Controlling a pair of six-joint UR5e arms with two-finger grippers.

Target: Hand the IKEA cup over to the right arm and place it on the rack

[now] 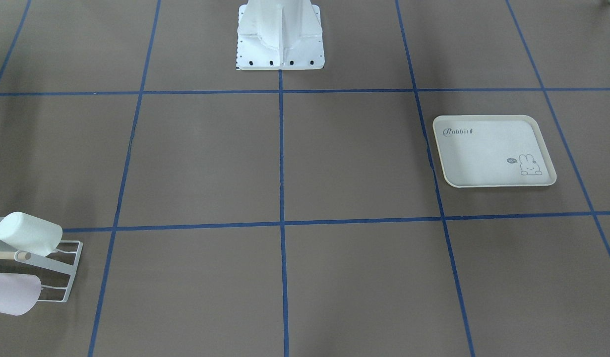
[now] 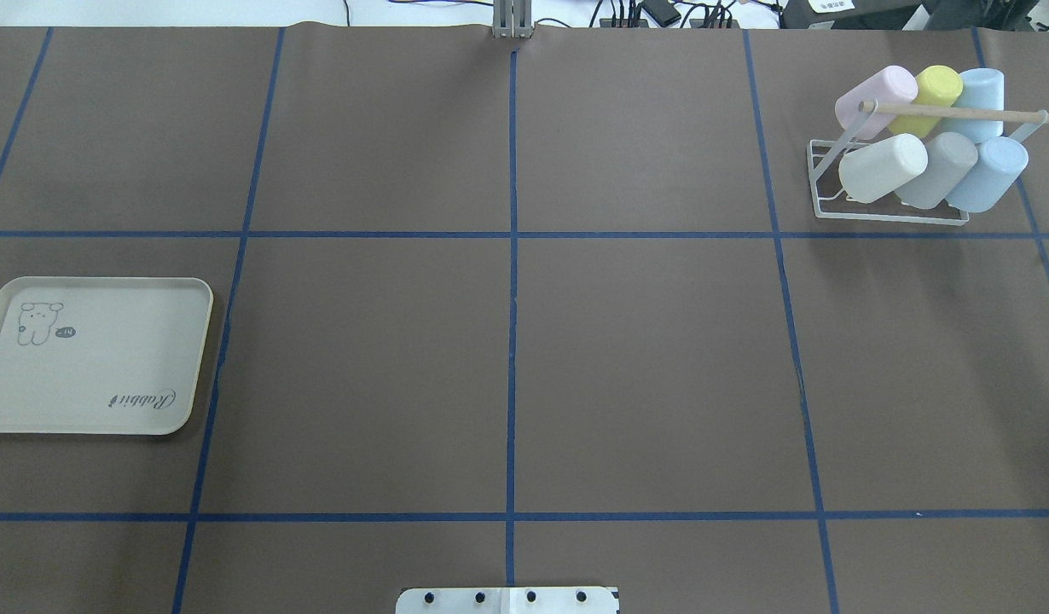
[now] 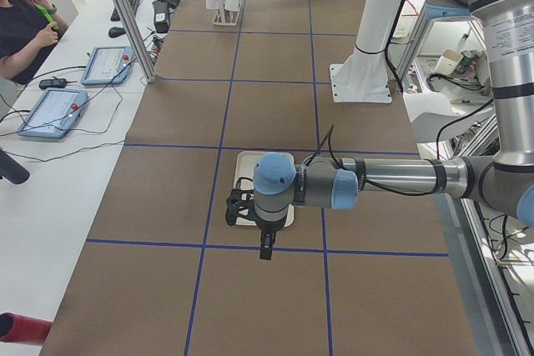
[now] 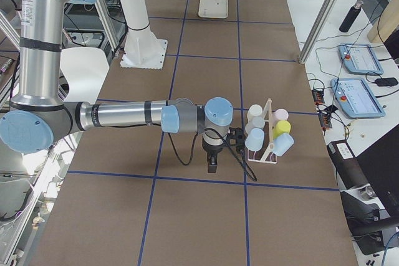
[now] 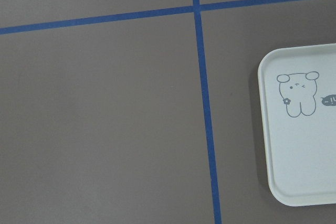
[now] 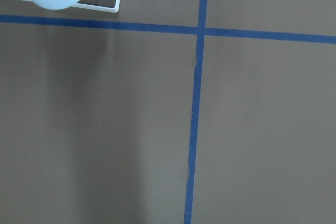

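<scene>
Brown blue-taped table (image 2: 661, 358), white rack (image 2: 959, 112), cream tray (image 2: 98, 341)

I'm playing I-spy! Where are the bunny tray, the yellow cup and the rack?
bunny tray (image 2: 107, 358), overhead view, its bare middle.
yellow cup (image 2: 934, 89), overhead view, its side wall.
rack (image 2: 883, 218), overhead view, its near base wire.

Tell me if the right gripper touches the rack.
Apart. Overhead, the whole rack shows with no gripper on it; the right gripper hangs beside it in the exterior right view.
</scene>
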